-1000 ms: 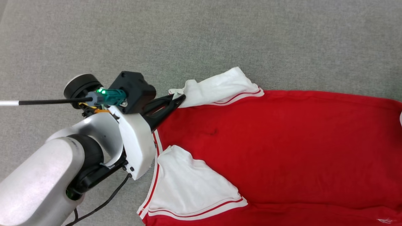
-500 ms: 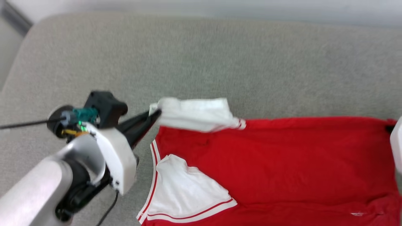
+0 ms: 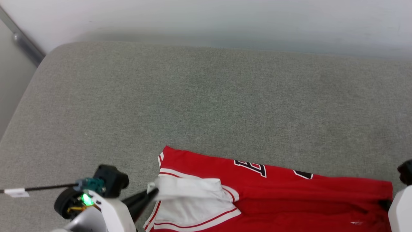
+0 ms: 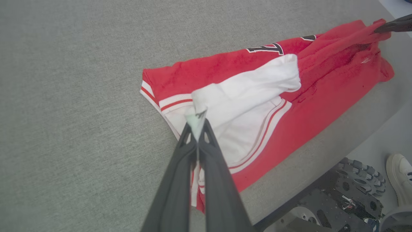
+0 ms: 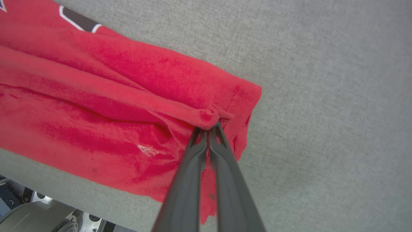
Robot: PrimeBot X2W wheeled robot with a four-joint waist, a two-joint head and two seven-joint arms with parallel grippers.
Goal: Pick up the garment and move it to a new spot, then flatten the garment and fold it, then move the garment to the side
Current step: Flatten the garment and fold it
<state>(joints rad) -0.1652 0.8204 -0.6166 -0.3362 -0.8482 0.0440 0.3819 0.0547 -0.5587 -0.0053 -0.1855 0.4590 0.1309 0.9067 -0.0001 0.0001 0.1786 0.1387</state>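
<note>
The garment is a red jersey with white sleeves, lying bunched along the near edge of a grey cushion, with black block characters showing on its far part. My left gripper is shut on the edge of a white sleeve, held raised above the cushion. In the left wrist view its fingertips pinch the white cloth. My right gripper is shut on a fold of red fabric at the garment's other end. It also appears in the left wrist view as dark tips on the red corner.
The grey cushion stretches far beyond the garment up to a pale wall. Its near edge runs just below the garment. Below it are the robot's wheeled base and a person's white shoe. My right forearm shows at lower right.
The head camera has tilted up. Both grippers have lifted the garment's edge and drawn it over, so black characters now show. The right gripper has closed on the red fabric.
</note>
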